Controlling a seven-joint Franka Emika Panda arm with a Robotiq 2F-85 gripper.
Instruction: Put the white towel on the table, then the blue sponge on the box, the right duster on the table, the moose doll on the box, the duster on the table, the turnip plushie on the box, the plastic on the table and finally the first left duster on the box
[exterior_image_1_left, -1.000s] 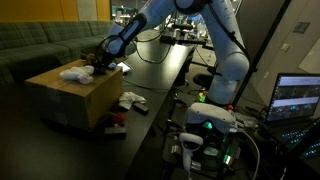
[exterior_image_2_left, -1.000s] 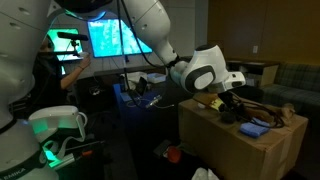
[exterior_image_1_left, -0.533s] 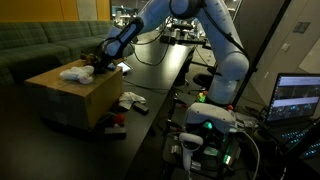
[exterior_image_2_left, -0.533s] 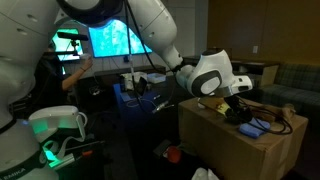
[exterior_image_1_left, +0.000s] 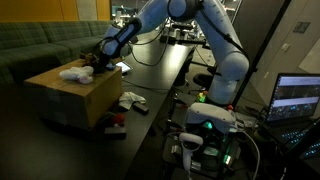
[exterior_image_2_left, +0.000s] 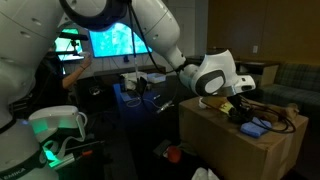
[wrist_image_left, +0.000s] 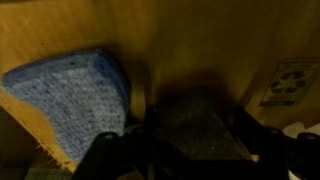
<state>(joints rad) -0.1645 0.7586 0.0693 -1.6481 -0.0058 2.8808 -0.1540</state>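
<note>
Two things changed in the last second: the gripper (exterior_image_2_left: 240, 108) has slid further in over the top of the box (exterior_image_2_left: 232, 148), and its jaws have started coming in from their widest. In the wrist view they sit either side of a dark lumpy thing (wrist_image_left: 195, 125) lying on the box top, just beside the blue sponge (wrist_image_left: 75, 95). It's too dark and blurry to see whether the pads touch it yet, but with the jaws still wide open that's not a grip yet, just a straddle. The sponge itself lies flat on the box, outside the jaws. The white towel (exterior_image_1_left: 74, 72) is on the table, beside the box. So this reads like a pick just starting on the box top, going for the dark lump rather than the towel or sponge. With the towel on the table, that step looks done as things lie. The operator probably wants a firm close before lifting, since the sponge sits close enough to get nudged.
</note>
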